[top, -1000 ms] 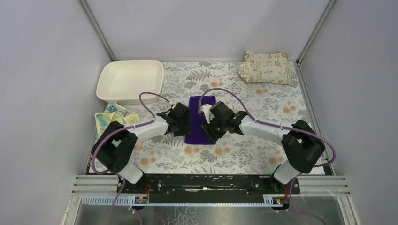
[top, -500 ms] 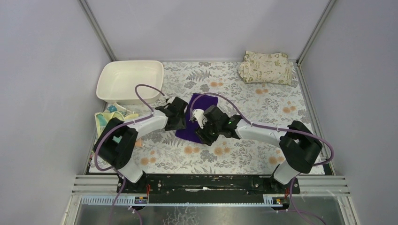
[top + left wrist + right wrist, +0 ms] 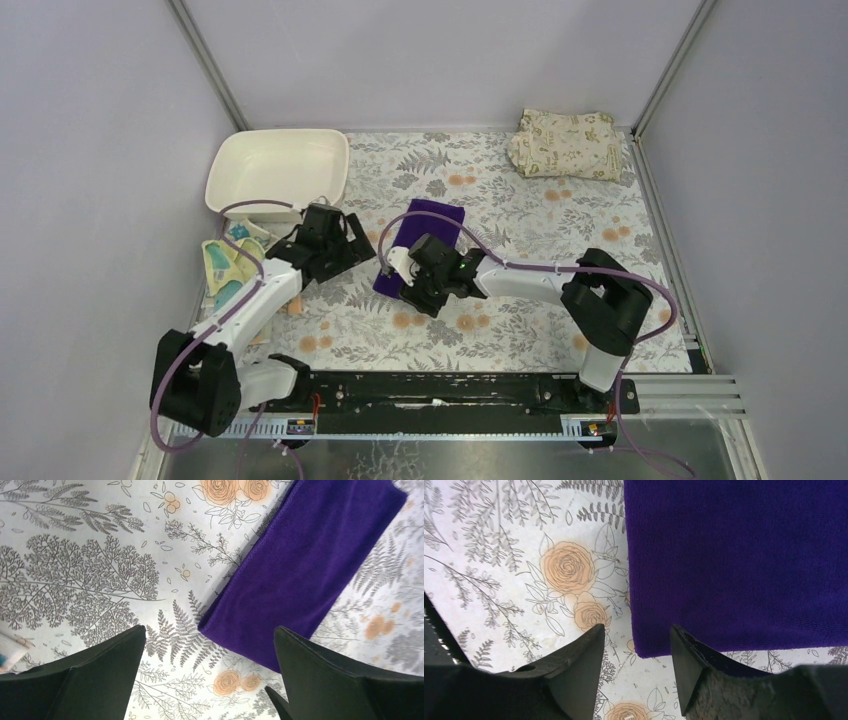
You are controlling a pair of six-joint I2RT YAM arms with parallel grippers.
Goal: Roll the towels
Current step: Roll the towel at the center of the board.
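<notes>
The dark purple towel lies flat and skewed on the floral table cover, also seen in the left wrist view and the right wrist view. My left gripper hangs wide open just left of the towel, with nothing between its fingers. My right gripper is open at the towel's near-right corner, which lies on the table between its fingertips. A pale yellow towel with teal marks lies bunched at the left edge, a bit of teal cloth beside it.
A white tub stands at the back left, just behind my left arm. A folded beige leaf-printed cloth lies in the back right corner. Grey walls close in the table on three sides.
My left gripper opened wide and drew back to the left, off the purple towel. My right gripper moved left and nearer, to the towel's near-right corner. The towel has turned askew.
</notes>
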